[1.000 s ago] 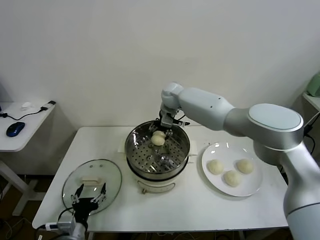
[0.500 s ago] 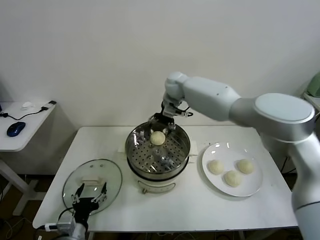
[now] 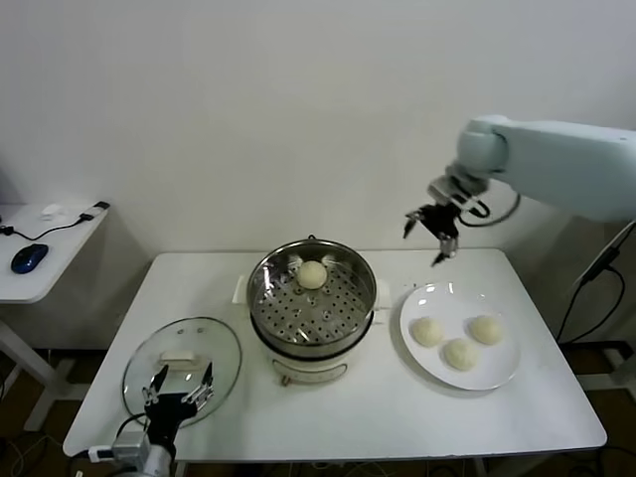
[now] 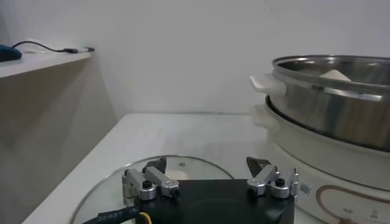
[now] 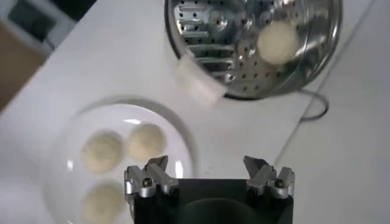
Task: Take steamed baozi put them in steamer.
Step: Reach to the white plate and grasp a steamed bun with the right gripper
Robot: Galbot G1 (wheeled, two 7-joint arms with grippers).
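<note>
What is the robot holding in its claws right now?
Nothing. The right gripper hangs open and empty above the plate; the left gripper sits open and empty over the glass lid.

Lab, bare wall, side desk (image 3: 45, 238), mouse (image 3: 30, 256)

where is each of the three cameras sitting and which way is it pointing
Head view: on the robot's head, looking forward and down at the table; right gripper raised beyond the plate, left gripper over the glass lid.
Left wrist view: low on the left arm, looking level across the lid at the steamer; left gripper shows.
Right wrist view: high, looking down on plate and steamer; right gripper shows, open.
Shared: the steamer and its baozi.
</note>
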